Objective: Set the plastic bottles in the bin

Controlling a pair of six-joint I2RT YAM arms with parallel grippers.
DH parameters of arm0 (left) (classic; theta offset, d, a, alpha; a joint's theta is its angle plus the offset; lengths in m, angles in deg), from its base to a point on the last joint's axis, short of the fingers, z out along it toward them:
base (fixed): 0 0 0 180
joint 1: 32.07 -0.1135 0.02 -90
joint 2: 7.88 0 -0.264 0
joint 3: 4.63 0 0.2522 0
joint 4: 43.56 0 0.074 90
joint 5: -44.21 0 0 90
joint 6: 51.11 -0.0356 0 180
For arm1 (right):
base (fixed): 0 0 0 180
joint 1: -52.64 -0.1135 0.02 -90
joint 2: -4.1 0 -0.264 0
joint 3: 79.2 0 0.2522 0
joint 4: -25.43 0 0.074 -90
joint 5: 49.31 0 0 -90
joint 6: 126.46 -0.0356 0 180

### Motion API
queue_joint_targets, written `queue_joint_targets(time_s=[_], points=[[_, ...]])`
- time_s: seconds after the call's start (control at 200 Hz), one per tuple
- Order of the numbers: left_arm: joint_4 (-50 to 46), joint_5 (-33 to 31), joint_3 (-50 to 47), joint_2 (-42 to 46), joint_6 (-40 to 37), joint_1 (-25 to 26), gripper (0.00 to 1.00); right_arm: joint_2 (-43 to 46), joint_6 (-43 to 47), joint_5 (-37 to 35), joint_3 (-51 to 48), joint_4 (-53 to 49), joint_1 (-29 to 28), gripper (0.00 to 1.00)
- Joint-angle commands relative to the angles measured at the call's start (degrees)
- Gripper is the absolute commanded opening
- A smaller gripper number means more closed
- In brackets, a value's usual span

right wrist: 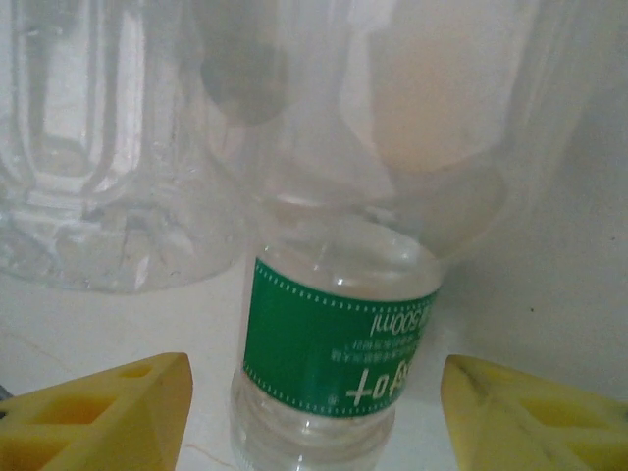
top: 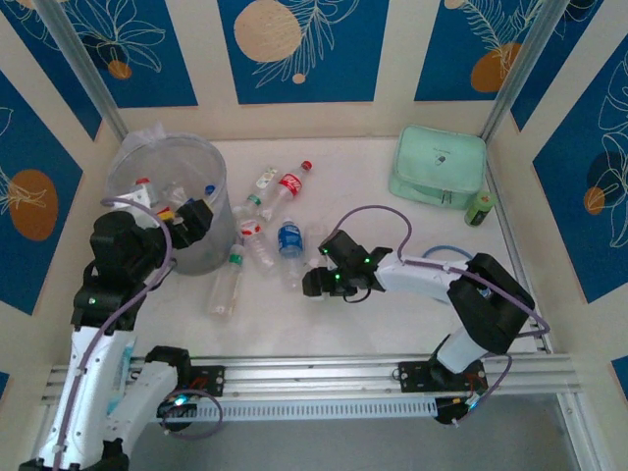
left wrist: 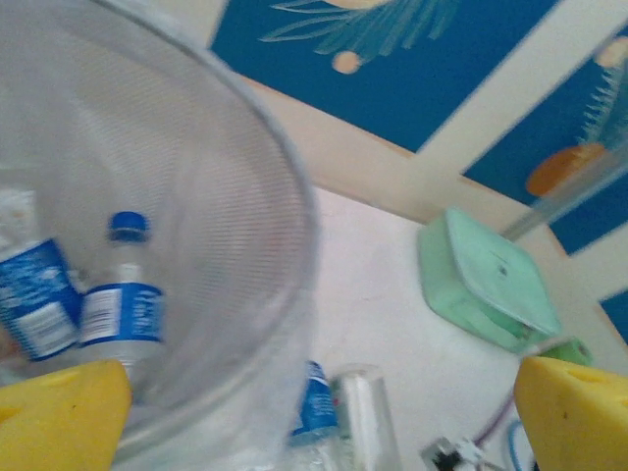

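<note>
Several plastic bottles lie on the white table right of the bin point(top: 218, 175): a red-labelled one point(top: 290, 183), a blue-labelled one point(top: 289, 238) and a clear one with a green cap point(top: 227, 285). My right gripper point(top: 316, 281) is low over the table. In the right wrist view it point(right wrist: 314, 417) stands open around a clear bottle with a green label point(right wrist: 339, 348), with a gap on each side. My left gripper point(top: 191, 219) is open at the bin's near side, holding nothing. Inside the bin point(left wrist: 231, 245) lie blue-labelled bottles point(left wrist: 121, 314).
A mint green zip case point(top: 440, 165) sits at the back right with a small green can point(top: 479, 208) beside it. Patterned walls close the table in at the back and both sides. An aluminium rail runs along the near edge.
</note>
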Motion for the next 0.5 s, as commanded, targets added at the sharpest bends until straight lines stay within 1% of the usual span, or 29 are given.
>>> queue_joint_targets(time_s=[0.0, 0.08, 0.095, 0.13, 0.185, 0.205, 0.31, 0.38, 0.41, 0.495], points=[[8.6, -3.3, -2.7, -0.7, 3.2, 6.3, 1.00, -2.0, -1.6, -1.4, 1.6, -1.4, -0.4, 0.65], [12.5, -5.5, -3.5, -2.5, 3.6, 10.6, 1.00, -2.9, -2.1, -1.4, 2.4, -1.8, -0.5, 0.60], [12.9, -6.0, -3.5, -3.0, 3.4, 11.3, 1.00, -2.9, -2.2, -1.6, 2.5, -1.9, -0.6, 0.58], [13.6, -7.1, -3.1, -4.0, 3.0, 13.0, 1.00, -2.8, -2.5, -2.2, 2.5, -2.1, -0.8, 0.55], [14.2, -8.6, -2.2, -5.6, 2.0, 15.6, 1.00, -2.3, -3.0, -3.1, 2.2, -2.4, -0.8, 0.47], [14.2, -9.2, -1.6, -6.2, 1.5, 16.6, 1.00, -2.0, -3.2, -3.5, 2.0, -2.5, -0.9, 0.46], [12.2, -12.7, 1.9, -9.1, -1.5, 21.0, 1.00, 0.1, -3.2, -5.3, 0.9, -2.8, -0.6, 0.31], [10.7, -15.3, 3.7, -10.1, -3.2, 23.4, 1.00, 1.3, -3.0, -5.9, 0.4, -3.0, -0.1, 0.25], [10.3, -16.2, 4.2, -10.3, -3.8, 24.2, 1.00, 1.9, -2.9, -5.9, 0.3, -3.1, 0.2, 0.23], [9.7, -17.7, 5.4, -11.1, -4.7, 25.7, 1.00, 3.8, -1.5, -6.4, 0.0, -3.5, 0.8, 0.20]])
